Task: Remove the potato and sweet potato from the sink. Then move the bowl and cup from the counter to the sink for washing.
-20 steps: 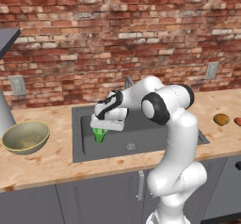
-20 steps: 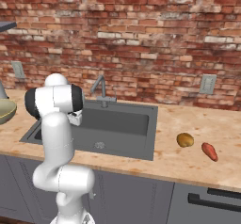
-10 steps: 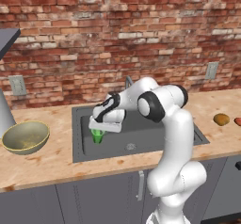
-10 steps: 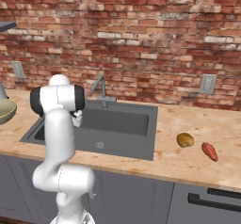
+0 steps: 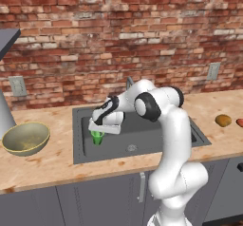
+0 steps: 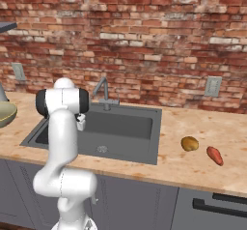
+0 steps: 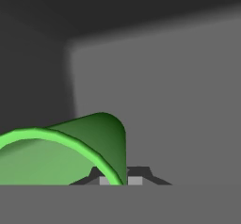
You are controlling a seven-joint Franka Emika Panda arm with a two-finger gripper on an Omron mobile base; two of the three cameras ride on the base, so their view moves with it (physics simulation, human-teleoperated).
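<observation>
The light is even and soft, without glare; the sink [image 5: 142, 142] inside is dim, with a dark shaded corner in the hand view; edges look slightly blurred, rendered.

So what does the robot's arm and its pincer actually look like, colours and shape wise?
The arm is glossy white with rounded, tube-like links and dark grey to black bands at the joints. The pincer sits on a blocky white and black hand and ends in two small light grey finger tips. No cables or markings are visible.
</observation>
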